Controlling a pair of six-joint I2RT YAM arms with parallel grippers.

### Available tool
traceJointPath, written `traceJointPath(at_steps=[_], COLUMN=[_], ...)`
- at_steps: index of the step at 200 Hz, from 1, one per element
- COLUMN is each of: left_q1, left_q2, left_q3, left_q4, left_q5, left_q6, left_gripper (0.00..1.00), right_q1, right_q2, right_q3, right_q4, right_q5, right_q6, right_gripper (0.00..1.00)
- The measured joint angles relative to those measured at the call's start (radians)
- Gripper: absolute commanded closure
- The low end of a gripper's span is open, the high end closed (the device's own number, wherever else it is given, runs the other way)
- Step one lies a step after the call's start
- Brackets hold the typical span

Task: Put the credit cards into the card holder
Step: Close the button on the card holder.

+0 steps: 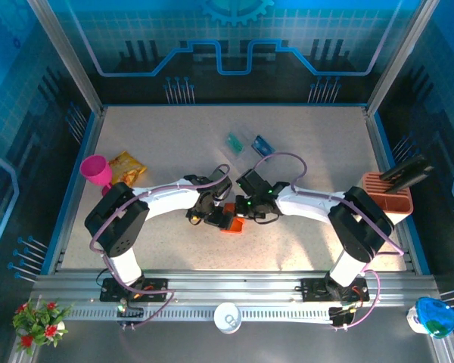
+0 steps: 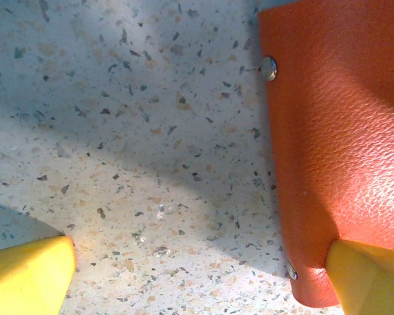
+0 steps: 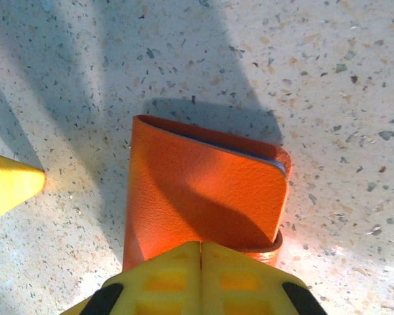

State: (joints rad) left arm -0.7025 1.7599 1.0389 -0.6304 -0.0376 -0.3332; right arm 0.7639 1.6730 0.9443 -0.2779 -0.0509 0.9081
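Observation:
The card holder (image 1: 232, 224) is an orange folded wallet lying mid-table between both arms. In the right wrist view the card holder (image 3: 203, 197) lies closed with a blue lining edge showing, and my right gripper (image 3: 201, 262) is shut, its yellow fingertips together over the wallet's near edge. My left gripper (image 2: 197, 282) is open over bare tabletop, and its right fingertip (image 2: 371, 275) sits at the corner of the card holder (image 2: 335, 131). Two credit cards lie farther back, one teal (image 1: 233, 142) and one blue (image 1: 262, 144), apart from both the left gripper (image 1: 210, 215) and the right gripper (image 1: 240, 214).
A pink cup (image 1: 97, 170) and a yellow snack bag (image 1: 127, 162) sit at the left. An orange slotted box (image 1: 387, 193) holding a dark object (image 1: 405, 171) stands at the right edge. A white cup (image 1: 227, 318) sits on the front rail.

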Motion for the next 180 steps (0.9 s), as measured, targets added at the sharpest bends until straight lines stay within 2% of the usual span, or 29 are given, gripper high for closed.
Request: traceJointPath(at_steps=[180], left_q1=[0.0], left_q2=[0.006], left_q3=[0.008], left_q4=[-0.008], left_q5=[0.001], left_q6=[0.0], left_gripper=[0.01], right_q1=[0.0], right_q2=[-0.002], right_q3=[-0.041], right_q4=[0.013], right_q5=[-0.013], right_q6=[0.0], right_gripper=[1.0])
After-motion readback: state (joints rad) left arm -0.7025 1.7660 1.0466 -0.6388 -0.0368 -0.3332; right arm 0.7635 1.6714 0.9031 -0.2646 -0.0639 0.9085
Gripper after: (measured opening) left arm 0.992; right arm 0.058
